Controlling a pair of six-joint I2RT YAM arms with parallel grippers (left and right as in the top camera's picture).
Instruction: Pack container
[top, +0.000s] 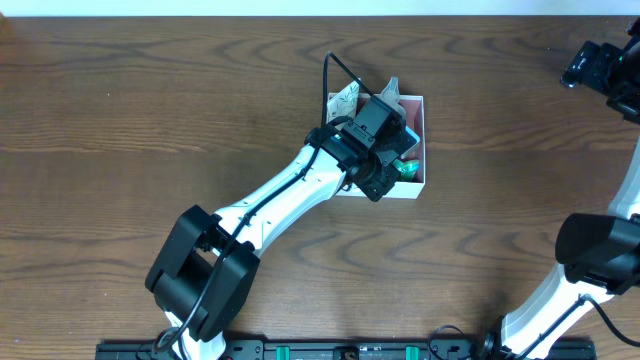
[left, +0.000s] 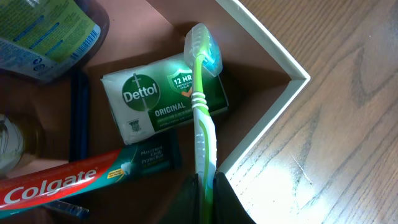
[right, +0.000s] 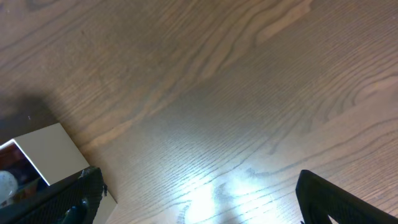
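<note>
One square container (top: 408, 193), white-walled and dusty pink inside, is sitting near the middle of the wood-grain worktop (top: 120, 120). In it are lying one glossy green Dettol soap bar (left: 149, 102), one red Colgate tube (left: 56, 186) and one clear bottle (left: 43, 31) (label partly showing). The left hand (left: 207, 194) is pinching one ribbed green-and-white toothbrush (left: 200, 93) by its handle. The right hand (right: 199, 202) is hovering spread wide.

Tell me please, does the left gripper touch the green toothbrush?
Touching. The left wrist view shows the left gripper with its jaws shut on the handle of the green toothbrush, with no gap on either side.
</note>
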